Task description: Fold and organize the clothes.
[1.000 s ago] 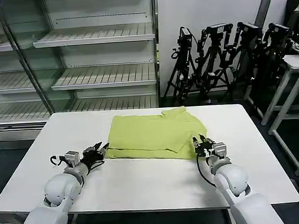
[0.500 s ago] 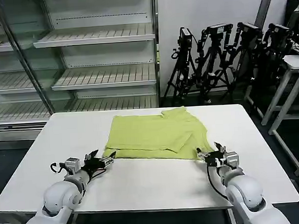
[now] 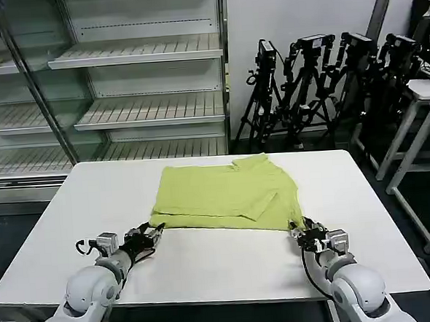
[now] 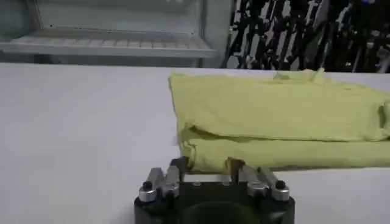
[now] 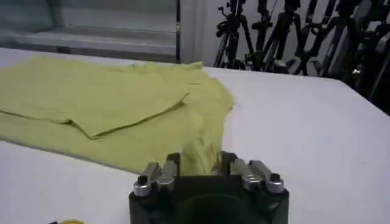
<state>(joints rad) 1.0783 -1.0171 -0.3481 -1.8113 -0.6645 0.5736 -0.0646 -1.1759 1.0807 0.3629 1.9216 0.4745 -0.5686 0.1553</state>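
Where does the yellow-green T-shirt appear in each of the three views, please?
Head view: T-shirt lies at the table's middle, toward the far edge.
Left wrist view: T-shirt lies just beyond the left gripper.
Right wrist view: T-shirt lies beyond the right gripper.
Shared landmark: the tripods.

We are seeing bare table (image 3: 207,267) lying open in front of the shirt (image 3: 224,193) and to both its sides. Two grippers are sitting at the shirt's front corners, the left gripper (image 3: 155,231) and the right gripper (image 3: 301,232). Behind the shirt, shelves (image 3: 150,110) and tripods (image 3: 320,89) are blocking passage.
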